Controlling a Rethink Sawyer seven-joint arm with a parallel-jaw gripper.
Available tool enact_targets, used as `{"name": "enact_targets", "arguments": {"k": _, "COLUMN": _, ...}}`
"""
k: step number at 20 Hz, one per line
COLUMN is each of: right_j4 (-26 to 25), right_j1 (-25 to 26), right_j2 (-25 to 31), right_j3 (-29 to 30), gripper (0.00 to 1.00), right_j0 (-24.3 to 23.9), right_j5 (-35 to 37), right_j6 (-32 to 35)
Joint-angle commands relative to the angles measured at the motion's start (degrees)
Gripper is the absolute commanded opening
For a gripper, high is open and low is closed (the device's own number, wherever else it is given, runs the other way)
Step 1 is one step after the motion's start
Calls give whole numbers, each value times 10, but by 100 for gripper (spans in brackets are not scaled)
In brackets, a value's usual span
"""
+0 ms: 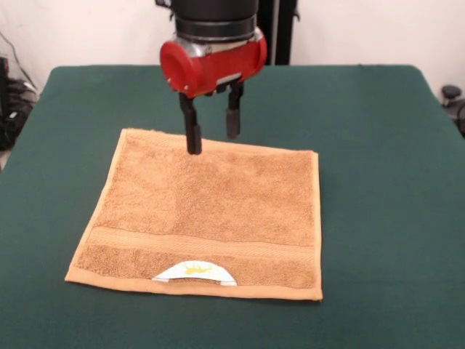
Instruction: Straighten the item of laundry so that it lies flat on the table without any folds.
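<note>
The item of laundry (207, 211) is a tan-orange terry towel spread out on the dark green table (385, 182), roughly square, with a woven band near its front edge. A white label with a yellow mark (194, 273) lies curled up over the front hem. My gripper (213, 138) hangs over the towel's far edge, a little left of its middle. Its two black fingers (192, 131) are apart and hold nothing; both fingertips are well above the height of the towel.
Green cloth surrounds the towel on all sides. Dark cables and equipment sit off the table at the left edge (11, 102) and a dark object at the right edge (454, 102).
</note>
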Motion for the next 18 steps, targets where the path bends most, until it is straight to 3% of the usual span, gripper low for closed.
{"name": "enact_targets", "arguments": {"k": 1, "right_j4": 26, "right_j1": 0, "right_j2": 12, "right_j3": 74, "gripper": 100, "right_j0": 30, "right_j5": 9, "right_j6": 112}}
{"name": "enact_targets", "arguments": {"k": 18, "right_j4": 27, "right_j1": -2, "right_j2": 16, "right_j3": 86, "gripper": 100, "right_j0": 27, "right_j5": -22, "right_j6": 99}}
